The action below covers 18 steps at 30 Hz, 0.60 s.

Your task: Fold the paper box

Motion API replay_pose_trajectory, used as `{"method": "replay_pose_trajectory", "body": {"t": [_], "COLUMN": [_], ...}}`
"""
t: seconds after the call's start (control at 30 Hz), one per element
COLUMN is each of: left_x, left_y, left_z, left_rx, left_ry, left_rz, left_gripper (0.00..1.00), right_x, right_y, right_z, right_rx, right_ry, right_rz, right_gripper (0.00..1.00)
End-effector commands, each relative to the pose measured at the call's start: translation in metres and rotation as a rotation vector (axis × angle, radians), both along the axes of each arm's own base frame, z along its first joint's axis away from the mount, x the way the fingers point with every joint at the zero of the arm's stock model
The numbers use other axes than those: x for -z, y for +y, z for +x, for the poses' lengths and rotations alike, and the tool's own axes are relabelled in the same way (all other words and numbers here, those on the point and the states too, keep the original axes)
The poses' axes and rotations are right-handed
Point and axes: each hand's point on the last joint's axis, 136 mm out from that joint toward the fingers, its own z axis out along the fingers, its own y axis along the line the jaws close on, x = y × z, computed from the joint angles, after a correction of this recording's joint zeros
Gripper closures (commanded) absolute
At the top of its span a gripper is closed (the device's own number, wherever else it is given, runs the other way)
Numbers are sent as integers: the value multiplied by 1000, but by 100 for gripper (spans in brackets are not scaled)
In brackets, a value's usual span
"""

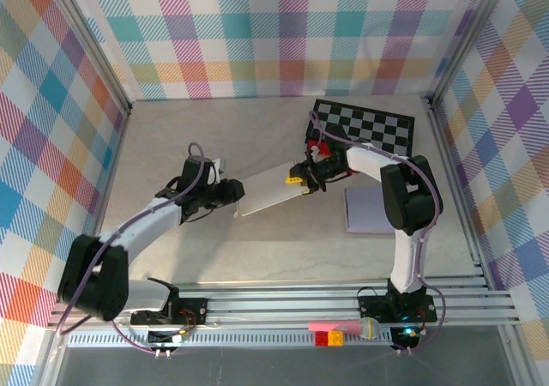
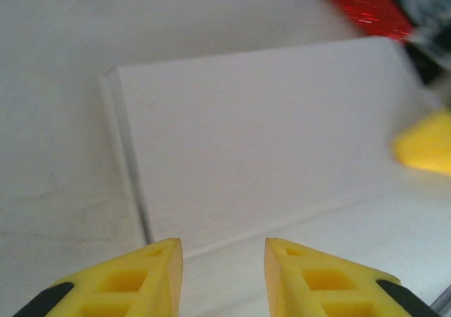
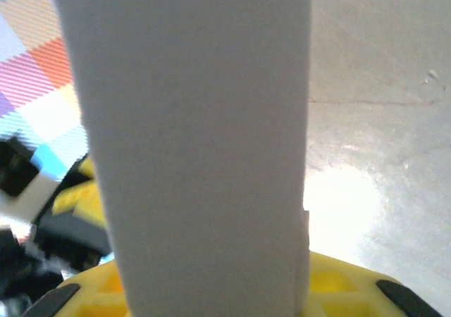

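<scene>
Left gripper: the black-and-yellow left gripper [image 1: 230, 194] is sitting left of centre in the top view, just beside the lower-left end of the white flat paper box [image 1: 273, 189]. In the left wrist view [image 2: 223, 278] its yellow fingertips [image 2: 158, 275] are standing apart, white card is showing in the gap, and they are clamping nothing.

Box position: the box is being held up over the centre of the pale table [image 1: 214, 137], between the two grippers.

Box axis: its long axis is running from lower left up to upper right in the top view. In the left wrist view the panel [image 2: 268, 141] is stretching ahead of the fingertips and off to the right.

Right gripper: the right gripper [image 1: 302, 178] is sitting right of centre, at the box's upper-right end. In the right wrist view [image 3: 218, 292] the box [image 3: 204, 134] is rising out of the yellow fingers [image 3: 352, 282] and hiding the gap, and they are holding it up.

Nearer arm: each arm is reaching one end. The right one is looking more engaged, so the fold is probably turning on it holding that end while the left works the other.

Bystanders: a black-and-white chequered board [image 1: 364, 129] is lying at upper right, and a lavender paper sheet [image 1: 367, 210] is lying at right of centre, both apart from the box.
</scene>
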Motion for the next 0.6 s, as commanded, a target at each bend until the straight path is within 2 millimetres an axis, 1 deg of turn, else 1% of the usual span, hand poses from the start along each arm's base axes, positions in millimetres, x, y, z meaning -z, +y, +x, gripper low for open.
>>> {"method": "replay_pose_trajectory", "body": {"t": [0.0,0.07,0.13,0.2,0.27,0.33,0.37,0.43,0.5,0.57], "left_x": [-44,-53,-58,-54,-47,-42,-40,-36,-37,-39], "left_y": [-21,-30,-42,-48,-49,-48,-48,-46,-45,-46], "left_z": [-16,-32,-56,-74,-82,-81,-79,-69,-56,-48], "left_rx": [243,352,518,639,730,778,793,791,766,746], "left_ry": [-290,-374,-435,-449,-456,-462,-471,-490,-520,-545], "left_rz": [148,220,260,311,401,497,537,619,680,713], "left_gripper": [65,64,62,60,58,55,49,48,47,47], "right_x": [-30,-33,-35,-37,-40,-43,-45,-47,-46,-46], "right_y": [-6,-11,-16,-20,-22,-23,-23,-24,-26,-27], "right_z": [4,2,-1,-6,-11,-17,-19,-23,-28,-32], "right_rx": [73,101,130,150,157,160,159,156,158,158], "right_ry": [101,174,258,342,393,434,457,488,505,531], "right_rz": [54,61,65,64,61,53,54,47,29,29], "right_gripper": [70,72,73,74,75,75,75,75,74,74]}}
